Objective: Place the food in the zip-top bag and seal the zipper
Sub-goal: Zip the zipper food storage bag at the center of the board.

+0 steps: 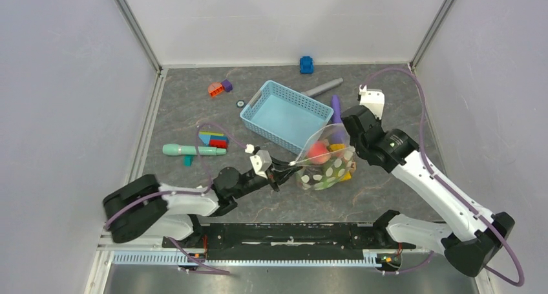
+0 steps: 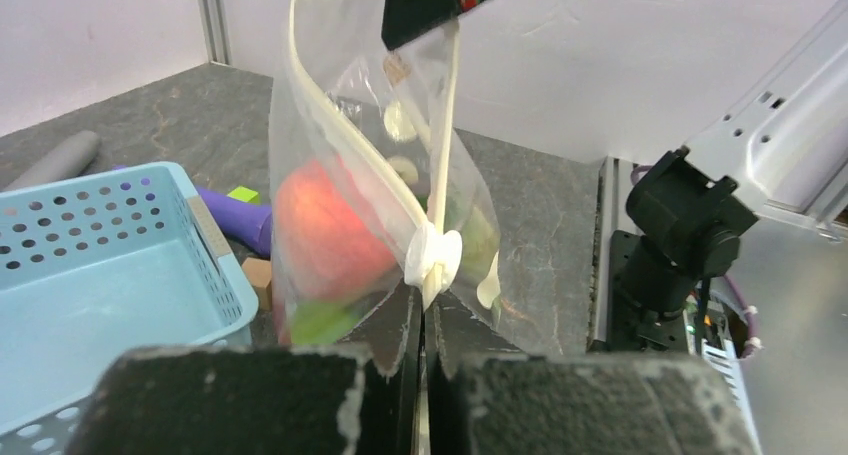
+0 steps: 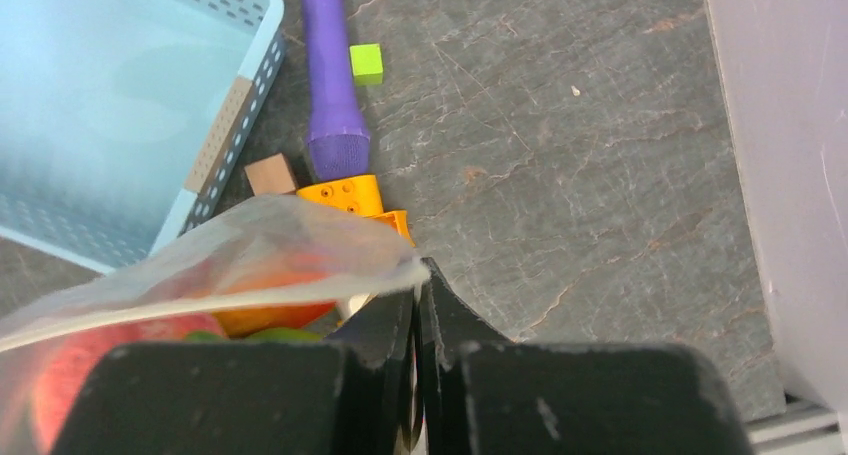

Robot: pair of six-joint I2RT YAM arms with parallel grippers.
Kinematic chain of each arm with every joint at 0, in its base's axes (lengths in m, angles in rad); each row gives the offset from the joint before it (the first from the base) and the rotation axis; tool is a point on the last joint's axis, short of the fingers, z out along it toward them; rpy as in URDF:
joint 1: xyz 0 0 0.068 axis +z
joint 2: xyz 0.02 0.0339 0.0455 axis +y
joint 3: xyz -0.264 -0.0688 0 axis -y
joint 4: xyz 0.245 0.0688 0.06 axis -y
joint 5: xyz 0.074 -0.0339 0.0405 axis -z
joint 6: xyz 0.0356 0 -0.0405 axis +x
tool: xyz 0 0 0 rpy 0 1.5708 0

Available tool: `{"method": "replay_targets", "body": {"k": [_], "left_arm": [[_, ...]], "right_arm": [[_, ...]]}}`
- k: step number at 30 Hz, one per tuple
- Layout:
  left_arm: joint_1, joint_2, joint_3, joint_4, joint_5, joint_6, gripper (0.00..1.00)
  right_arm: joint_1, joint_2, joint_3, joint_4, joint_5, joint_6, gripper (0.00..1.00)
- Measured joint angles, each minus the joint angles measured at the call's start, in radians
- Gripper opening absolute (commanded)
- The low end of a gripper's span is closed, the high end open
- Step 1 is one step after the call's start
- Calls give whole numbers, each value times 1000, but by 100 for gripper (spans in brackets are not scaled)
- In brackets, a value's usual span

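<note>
1. At the left of the table (image 1: pixel 388 190) lies a teal pen-shaped tool (image 1: pixel 194 150). A small pile of coloured blocks (image 1: pixel 214 139) sits just beyond it, and an orange and purple toy (image 1: pixel 220 87) lies farther back.
2. The left gripper (image 1: pixel 289 167) reaches in from the near left. Its fingers (image 2: pixel 300 395) are clenched on the near-left end of the bag's zipper (image 2: pixel 352 140).
3. A light-blue basket (image 1: pixel 289 113) stands in the middle of the table, just left of and beyond the bag.
4. The clear dotted bag (image 1: pixel 326 165) hangs between the two grippers, right of centre. Its mouth is on top and its lower part is down by the table. In the left wrist view the two zipper strips bow apart above the fingers, so the mouth there is unsealed.
5. Inside the bag sit a red toy fruit (image 2: pixel 325 235) and a green piece (image 2: pixel 318 321) below it.
6. The right gripper (image 1: pixel 340 134) comes in from the near right. It is pinched tight on the far-right end of the bag's mouth edge.
7. A purple stick (image 3: pixel 333 75) lies on the table beside the basket's right wall. A brown cube (image 3: pixel 270 175) and an orange studded block (image 3: pixel 350 193) are at its near end. A yellow-green cube (image 3: pixel 367 63) sits just to its right.
</note>
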Motion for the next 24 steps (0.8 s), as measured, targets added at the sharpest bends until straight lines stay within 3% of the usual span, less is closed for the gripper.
{"method": "replay_targets", "body": {"k": [2, 3, 5, 7, 13, 18, 24], "left_arm": [[0, -126, 1, -136, 5, 0, 2], [0, -180, 1, -195, 5, 0, 2], [0, -311, 2, -353, 6, -2, 2], [0, -417, 2, -484, 1, -7, 2], [0, -652, 45, -888, -67, -35, 2], [0, -723, 120, -1146, -106, -45, 2], [0, -768, 145, -1269, -107, -44, 2]], "right_arm": [[-3, -39, -52, 54, -46, -73, 6], [-5, -62, -84, 92, -81, -109, 12], [-5, -127, -175, 197, -193, -212, 42], [-8, -190, -266, 305, -309, -317, 63], [-18, -313, -400, 541, -721, -649, 93], [-18, -325, -399, 687, -1059, -877, 97], [-18, -214, -327, 731, -1448, -1089, 97]]}}
